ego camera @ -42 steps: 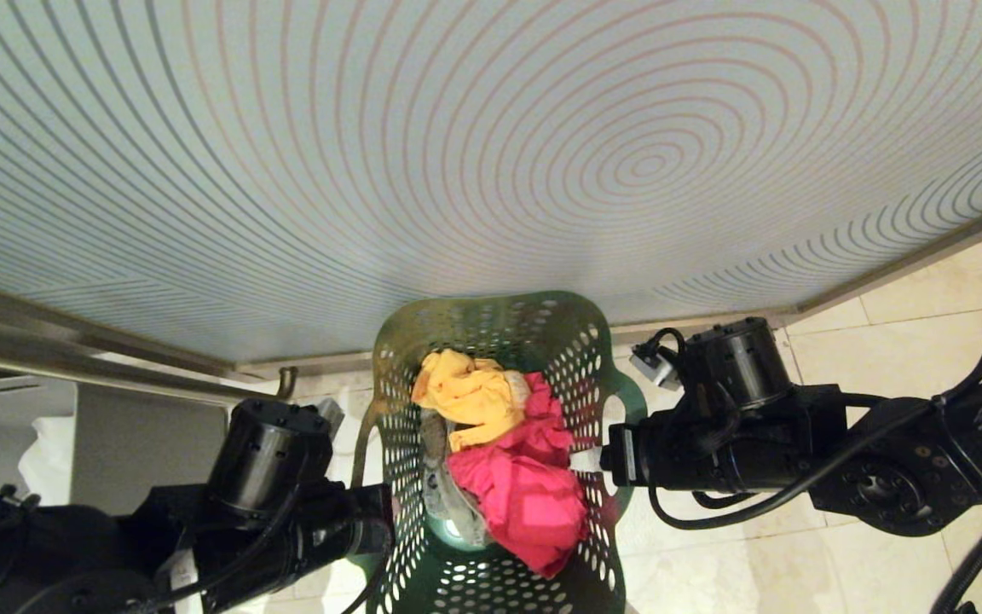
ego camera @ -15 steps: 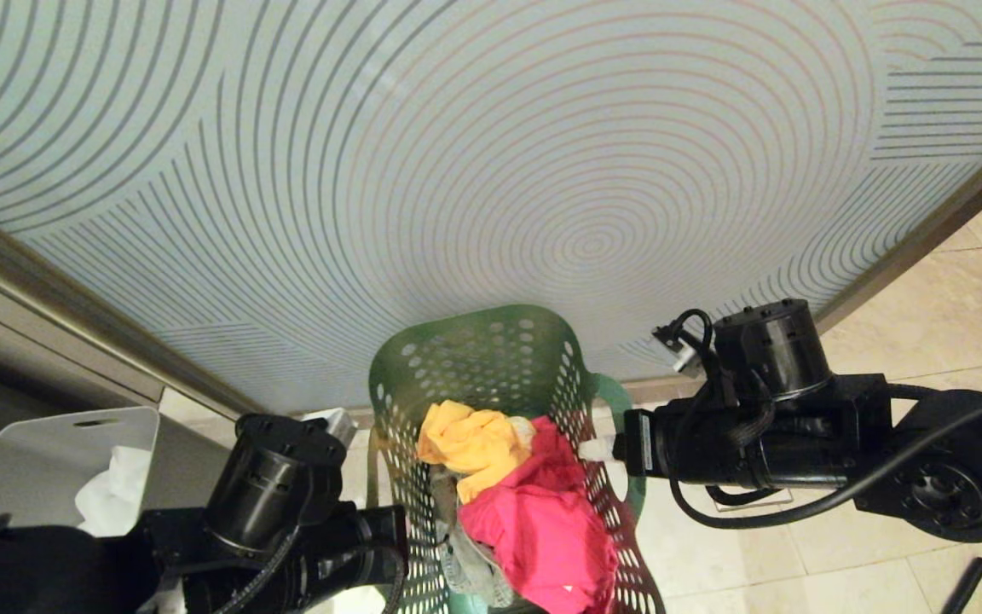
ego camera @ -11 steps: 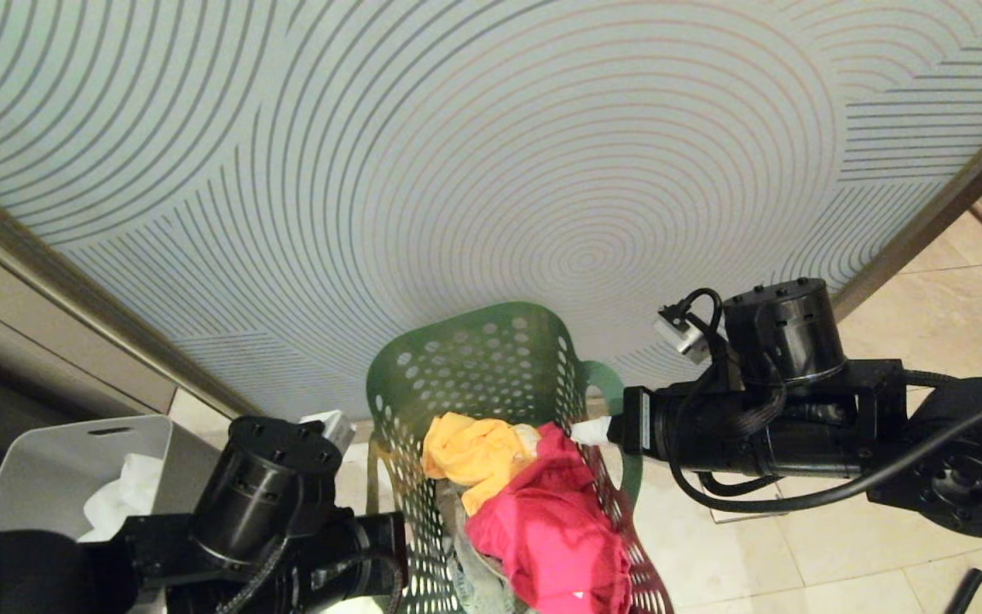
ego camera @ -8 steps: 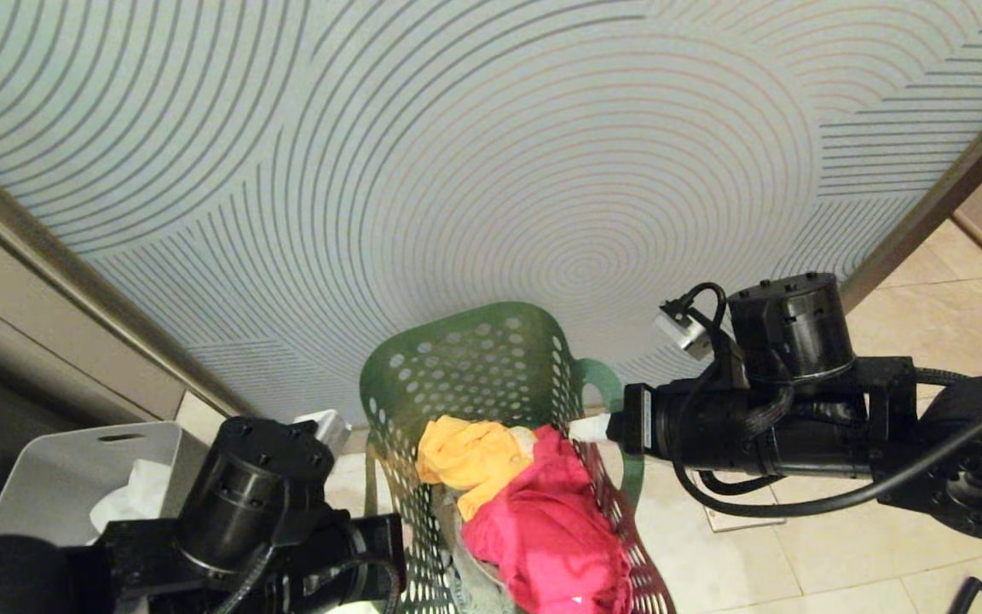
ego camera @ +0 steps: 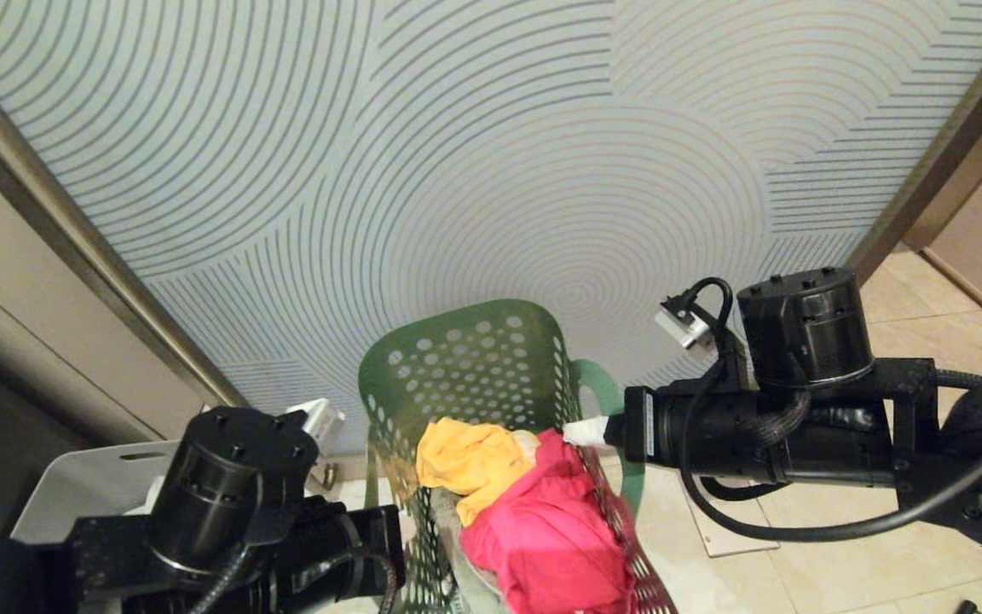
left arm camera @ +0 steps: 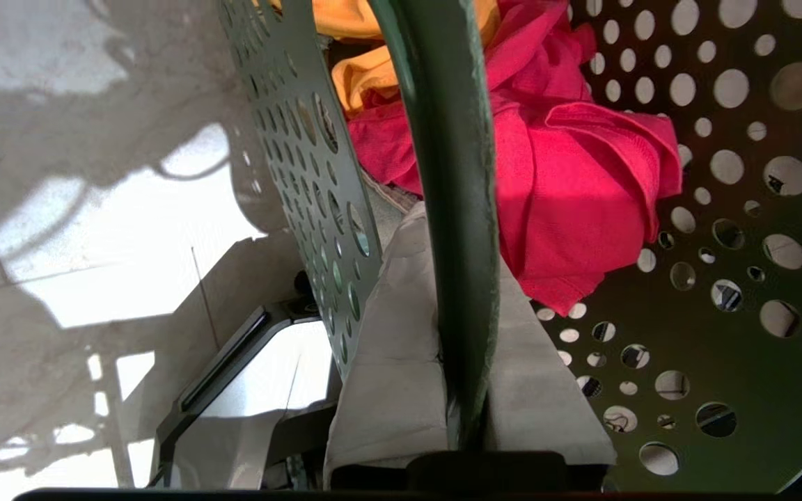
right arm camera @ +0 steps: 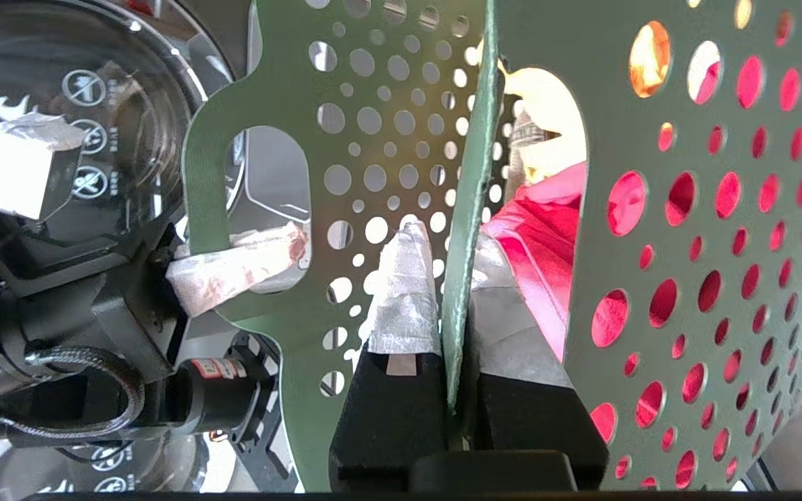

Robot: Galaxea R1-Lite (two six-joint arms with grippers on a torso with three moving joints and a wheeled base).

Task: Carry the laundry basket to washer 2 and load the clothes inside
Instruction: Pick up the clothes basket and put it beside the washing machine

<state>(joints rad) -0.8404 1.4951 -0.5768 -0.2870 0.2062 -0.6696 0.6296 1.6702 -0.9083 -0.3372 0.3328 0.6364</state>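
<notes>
Both jaws pinch the laundry basket (ego camera: 474, 375) rim: left gripper (left arm camera: 467, 390), right gripper (right arm camera: 453, 327). Basket is between the arms, clothes (ego camera: 534, 512) inside. Risk: thin rim slips, basket tilts, spills.

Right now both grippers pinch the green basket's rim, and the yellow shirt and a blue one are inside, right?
Not quite: the second garment is pinkish-red, not blue, as the head view shows. The yellow garment lies beside it in the laundry basket, whose rim is gripped by the left gripper and right gripper.
</notes>
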